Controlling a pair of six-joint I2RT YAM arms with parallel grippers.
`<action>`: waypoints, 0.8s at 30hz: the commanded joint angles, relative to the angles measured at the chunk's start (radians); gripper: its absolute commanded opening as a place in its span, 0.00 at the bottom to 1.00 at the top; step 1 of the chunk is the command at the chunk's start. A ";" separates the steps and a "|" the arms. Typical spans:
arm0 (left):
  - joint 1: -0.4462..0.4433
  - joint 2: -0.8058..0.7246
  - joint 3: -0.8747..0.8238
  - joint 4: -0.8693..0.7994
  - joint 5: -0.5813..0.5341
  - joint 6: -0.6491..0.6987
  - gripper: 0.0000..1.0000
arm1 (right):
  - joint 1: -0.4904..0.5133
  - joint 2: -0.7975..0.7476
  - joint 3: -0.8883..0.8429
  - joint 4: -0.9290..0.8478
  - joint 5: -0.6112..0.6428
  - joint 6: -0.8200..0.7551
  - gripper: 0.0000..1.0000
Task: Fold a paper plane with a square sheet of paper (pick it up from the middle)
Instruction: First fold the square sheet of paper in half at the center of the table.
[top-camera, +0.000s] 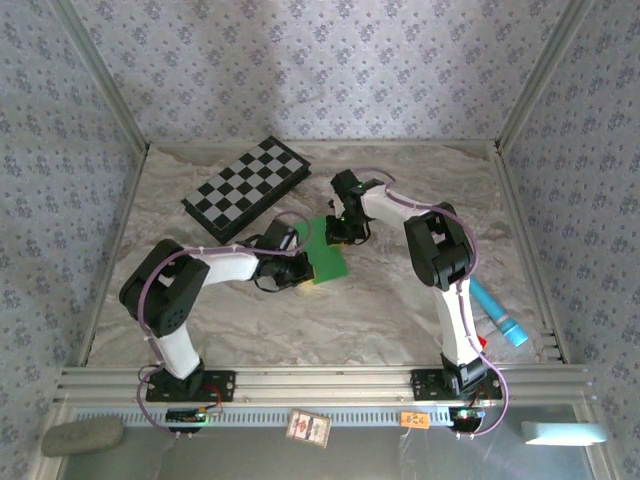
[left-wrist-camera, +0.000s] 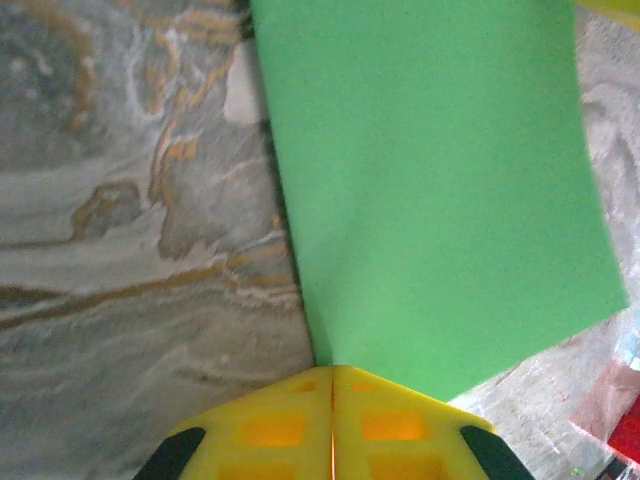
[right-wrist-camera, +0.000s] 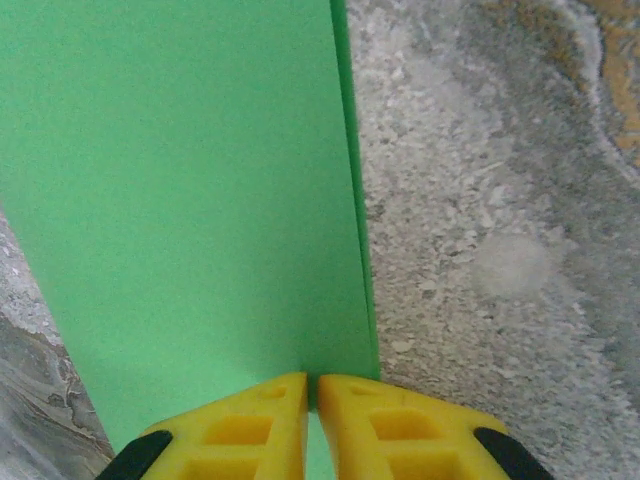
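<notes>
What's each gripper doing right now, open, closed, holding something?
The left gripper is closed, holding the green paper by its edge.
The right gripper is partly open, holding the green paper down.

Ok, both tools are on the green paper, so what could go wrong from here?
The left tool pinches the green paper at its edge and the right tool presses it down; pulling apart might tear it or slip it free.
Its doubled edge by the right tool could shift, spoiling the crease.
</notes>
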 joint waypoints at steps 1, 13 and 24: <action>-0.002 -0.049 0.092 -0.084 0.006 0.033 0.07 | -0.021 0.064 -0.066 -0.078 0.117 0.041 0.18; -0.007 0.077 0.136 -0.021 0.033 -0.025 0.08 | -0.022 0.060 -0.089 -0.055 0.123 0.052 0.17; -0.027 0.026 -0.039 -0.102 0.012 -0.046 0.08 | -0.027 0.042 -0.135 -0.045 0.133 0.063 0.17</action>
